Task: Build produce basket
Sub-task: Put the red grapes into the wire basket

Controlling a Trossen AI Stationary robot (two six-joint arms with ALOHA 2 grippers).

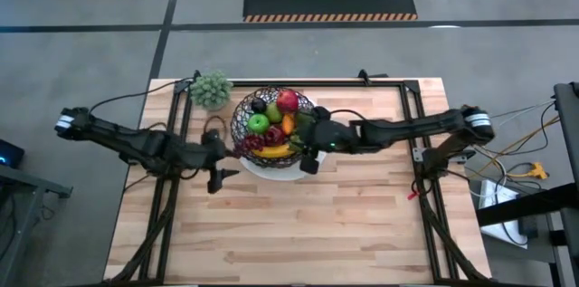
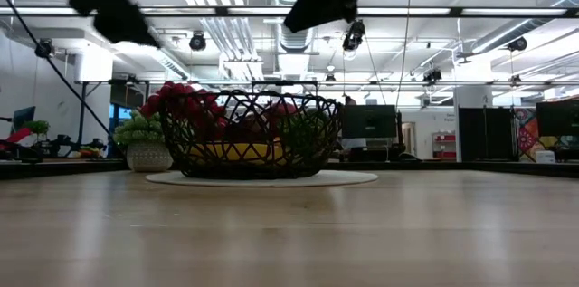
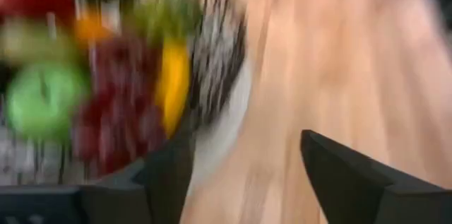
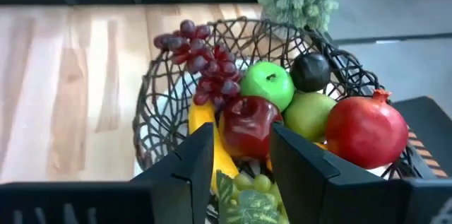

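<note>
The black wire basket (image 1: pixel 271 122) stands on a flat white plate (image 1: pixel 280 172) at the table's far middle. It holds dark red grapes (image 4: pixel 205 61), a green apple (image 4: pixel 267 84), a red apple (image 4: pixel 247 128), a yellow banana (image 4: pixel 203 128), a dark plum (image 4: pixel 309 72), a large red fruit (image 4: pixel 364 132) and an orange carrot (image 1: pixel 288 124). My right gripper (image 4: pixel 242 157) hangs open above the basket's right side, its fingers either side of the red apple in its wrist view but well above it in the low view. My left gripper (image 3: pixel 244 174) is open over bare table, just left of the basket.
A pale green bushy plant (image 1: pixel 211 89) in a small pot stands at the table's far left, beside the basket. The black frame rails (image 1: pixel 412 106) run along the table's sides. Bare wood (image 1: pixel 298 233) fills the near half of the table.
</note>
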